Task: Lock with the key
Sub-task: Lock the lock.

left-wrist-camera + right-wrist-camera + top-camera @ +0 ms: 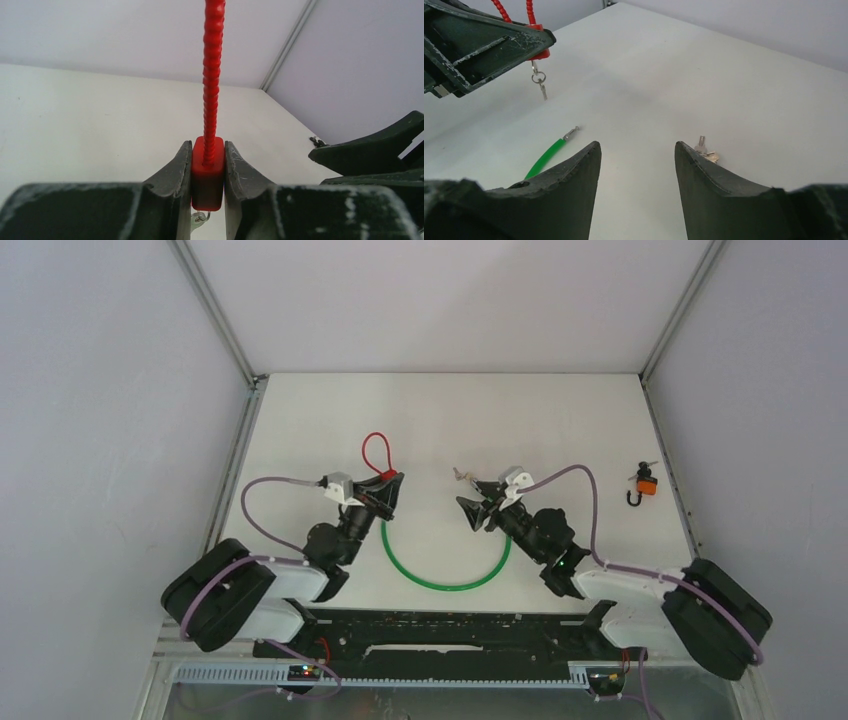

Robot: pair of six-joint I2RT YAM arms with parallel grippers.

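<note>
My left gripper (pixel 207 150) is shut on a small red lock (pixel 207 172), held well above the table. The lock's ribbed red cable (pixel 212 70) runs straight up from it and forms a loop (pixel 375 450). A key on a ring (pixel 540 82) hangs under the lock. My right gripper (pixel 636 150) is open with nothing between its fingers, well above the table to the right of the left gripper (pixel 392 483). A small bunch of silver keys (pixel 706 152) lies on the table just beyond its right fingertip.
A green cable (pixel 440 583) curves across the table between the two arms, and its metal tip (pixel 570 133) lies ahead of my right gripper's left finger. An orange padlock (pixel 646 485) sits near the right wall. Walls enclose the table on three sides.
</note>
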